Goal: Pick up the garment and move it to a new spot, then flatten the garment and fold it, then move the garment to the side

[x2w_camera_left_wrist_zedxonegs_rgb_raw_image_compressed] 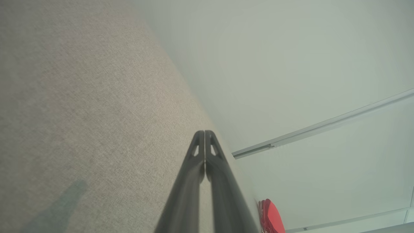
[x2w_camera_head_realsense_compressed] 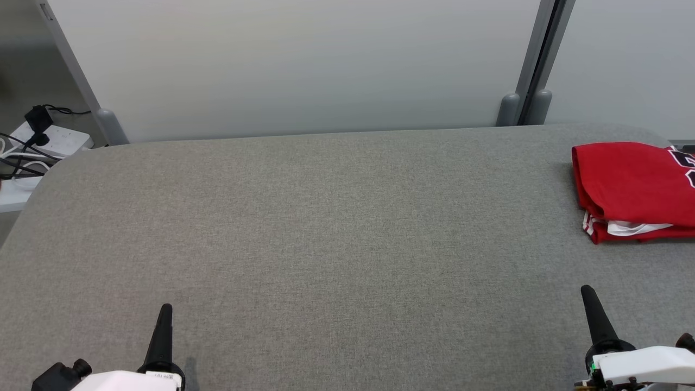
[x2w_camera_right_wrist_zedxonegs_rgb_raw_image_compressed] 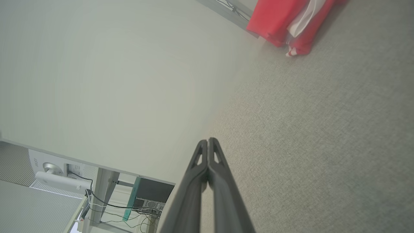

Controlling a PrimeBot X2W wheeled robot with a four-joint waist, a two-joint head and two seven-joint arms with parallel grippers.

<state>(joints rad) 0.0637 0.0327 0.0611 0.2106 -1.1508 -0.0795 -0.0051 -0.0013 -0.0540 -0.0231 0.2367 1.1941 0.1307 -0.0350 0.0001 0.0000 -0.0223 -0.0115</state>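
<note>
The red garment (x2w_camera_head_realsense_compressed: 632, 182) lies folded at the far right of the grey worktop (x2w_camera_head_realsense_compressed: 326, 244). It is well ahead of the right pincer (x2w_camera_head_realsense_compressed: 587, 293) and far across from the left pincer (x2w_camera_head_realsense_compressed: 165, 310). Both pincers are clenched tight with nothing between their fingers.

Seen from the head, the garment runs off the right edge, so its dark print is cut off and unreadable. The right wrist view shows its layered edge, with white cloth tucked between the red. The left wrist view catches a small red corner beyond the fingers. A white power strip (x2w_camera_head_realsense_compressed: 51, 142) sits past the worktop's left corner. The right wrist view has what may be a desk with trailing cables (x2w_camera_right_wrist_zedxonegs_rgb_raw_image_compressed: 110, 204), too blurred to be sure.
</note>
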